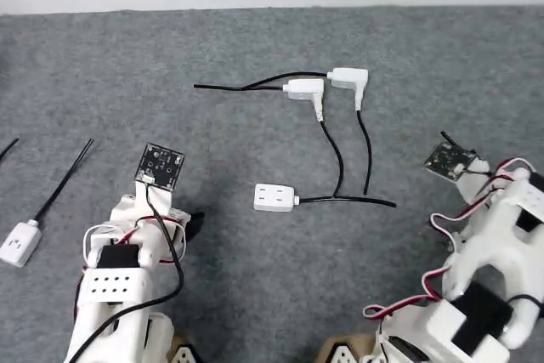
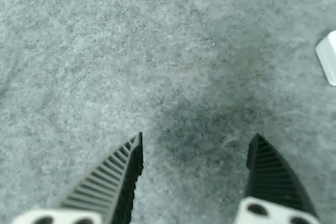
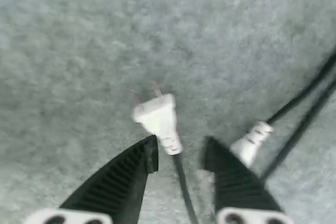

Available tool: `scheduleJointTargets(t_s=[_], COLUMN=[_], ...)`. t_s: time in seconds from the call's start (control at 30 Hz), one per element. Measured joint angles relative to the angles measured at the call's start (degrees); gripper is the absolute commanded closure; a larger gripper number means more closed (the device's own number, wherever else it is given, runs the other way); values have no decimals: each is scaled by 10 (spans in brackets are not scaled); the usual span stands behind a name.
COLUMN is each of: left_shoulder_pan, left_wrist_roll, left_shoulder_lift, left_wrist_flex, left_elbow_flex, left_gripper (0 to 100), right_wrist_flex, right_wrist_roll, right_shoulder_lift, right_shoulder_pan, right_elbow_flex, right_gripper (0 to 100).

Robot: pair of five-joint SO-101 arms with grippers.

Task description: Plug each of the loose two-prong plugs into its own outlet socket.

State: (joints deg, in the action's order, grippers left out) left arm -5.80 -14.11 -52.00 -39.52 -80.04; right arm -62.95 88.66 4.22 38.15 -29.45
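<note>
On the grey table point(image 1: 102, 57) two white two-prong plugs lay toward the far edge, the first plug point(image 1: 306, 88) just beside the second plug point(image 1: 349, 78), each trailing a black cord back toward the arms. A white outlet socket point(image 1: 274, 197) sat near the middle of the table, well apart from both plugs. A second socket point(image 1: 19, 242) lay at the left edge, near the left arm point(image 1: 127, 278). The left jaws stood wide open over bare table, holding nothing, with a white corner point(image 2: 328, 59) of something off to one side. The right arm point(image 1: 493, 244) sat at the near right. Its right jaws were parted and gripped nothing. A white plug point(image 3: 156, 115) lay just past their tips, prongs pointing away, its cord point(image 3: 181, 179) running back between them.
</note>
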Motion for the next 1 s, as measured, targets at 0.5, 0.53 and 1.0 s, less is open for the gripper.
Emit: scheduleJointTargets(t_s=[0.5,0.53,1.0], left_shoulder_pan=[12,12,16], left_wrist_roll=[-6,-9,-12], left_shoulder_lift=[0,0,0], left_wrist_flex=[4,4,4], left_elbow_flex=[-6,-6,-6], left_gripper=[698,698,698], right_wrist_flex=[-18,-20,5], right_wrist_roll=[126,128,136], right_shoulder_lift=[-60,-63,-137], right_shoulder_pan=[17,18,24], right_elbow_flex=[0,0,16], right_gripper=[800,800,868])
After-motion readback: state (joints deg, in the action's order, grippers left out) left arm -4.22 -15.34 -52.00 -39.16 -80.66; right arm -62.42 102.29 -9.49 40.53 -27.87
